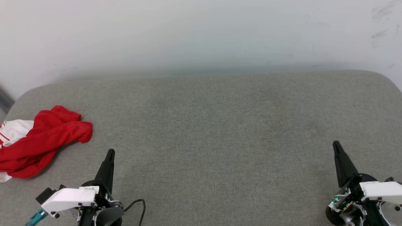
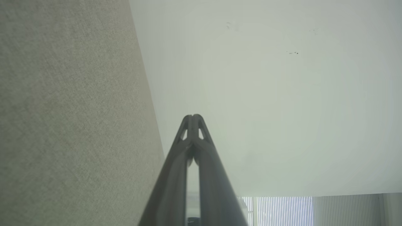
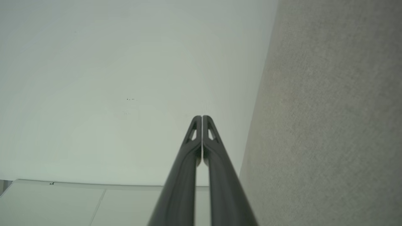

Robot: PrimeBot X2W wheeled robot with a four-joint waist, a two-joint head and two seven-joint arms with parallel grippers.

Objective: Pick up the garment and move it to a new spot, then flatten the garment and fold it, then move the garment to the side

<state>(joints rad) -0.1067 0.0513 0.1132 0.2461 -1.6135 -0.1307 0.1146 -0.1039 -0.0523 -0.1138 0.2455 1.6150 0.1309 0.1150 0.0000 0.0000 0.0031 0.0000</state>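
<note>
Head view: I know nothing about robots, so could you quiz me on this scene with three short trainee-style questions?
1. True or false: the garment lies spread flat in the middle of the grey surface.
2. Which is nearer the garment? A) left hand B) right hand
3. Fill in: both hands have their fingers ___.
Key: 1 false, it lies crumpled at the surface's left edge; 2 A; 3 shut.
</note>
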